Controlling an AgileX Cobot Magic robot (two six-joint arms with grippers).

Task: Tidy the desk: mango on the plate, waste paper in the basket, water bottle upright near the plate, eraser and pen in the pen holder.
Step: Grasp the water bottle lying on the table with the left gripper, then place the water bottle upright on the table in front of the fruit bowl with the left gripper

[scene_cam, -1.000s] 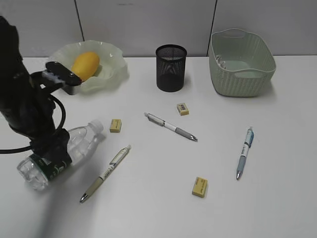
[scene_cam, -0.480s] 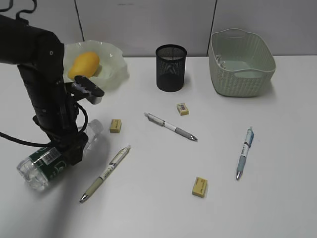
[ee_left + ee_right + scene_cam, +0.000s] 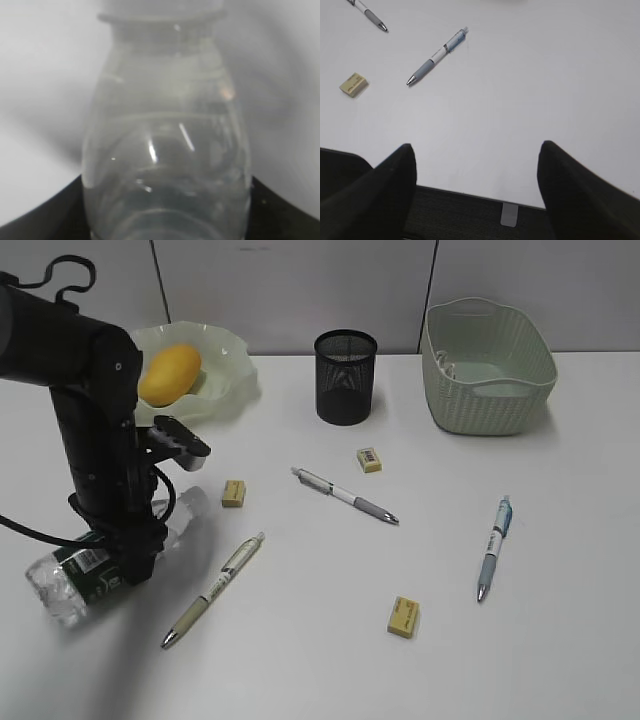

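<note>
My left gripper point(image 3: 128, 558) is down over the clear plastic water bottle with the dark green label point(image 3: 75, 575), which lies on its side on the white desk point(image 3: 320, 660), well left of the black mesh pen holder point(image 3: 346, 377). Jaws straddle its body; can't tell if they're actually pinching. My right gripper point(image 3: 475, 192) hangs spread, nothing between the fingers. The yellow-orange mango point(image 3: 170, 374) sits in the pale green wavy-rimmed plate point(image 3: 225, 365), left of the holder. The pale green woven basket point(image 3: 488, 365) stands to the holder's right.
</note>
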